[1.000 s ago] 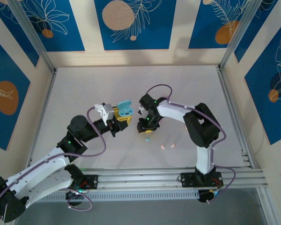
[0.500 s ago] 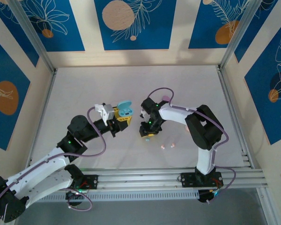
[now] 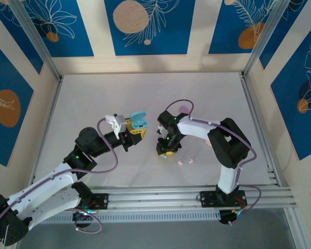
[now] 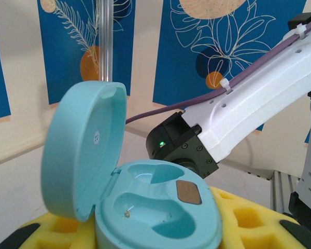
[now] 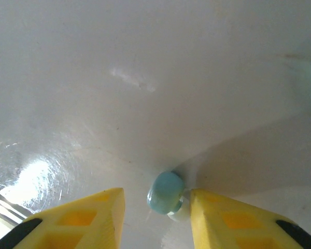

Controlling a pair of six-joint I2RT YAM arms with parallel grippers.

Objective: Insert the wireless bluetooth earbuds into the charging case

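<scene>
Your right fingers (image 5: 78,220) stand parted, tips down at the white bench (image 5: 145,62), with a light blue earbud (image 5: 166,193) lying on the bench in the gap between them; nothing is clamped. The bud sits off-centre; it is just beside the finger on the right of the wrist picture, perhaps touching it, and apart from the other finger. It looks nearly round from this angle, with a paler tip toward the nearer finger, so you get no clear long axis to line up on. Your left fingers (image 4: 241,218) are closed on the teal charging case (image 4: 160,207), holding it with the lid (image 4: 83,150) hinged up and open; both hollows in the base look empty. From above, the case lies to the left of your right fingers and a little farther up the bench, near but not touching; the oval base runs across between the left fingers. Two pink earbuds (image 3: 185,161) lie on the bench just to the right of the right fingers, closer to the arm bases. The right arm is plainly the nearer one to the blue bud; closing squarely likely means shifting first so that the bud sits midway.
</scene>
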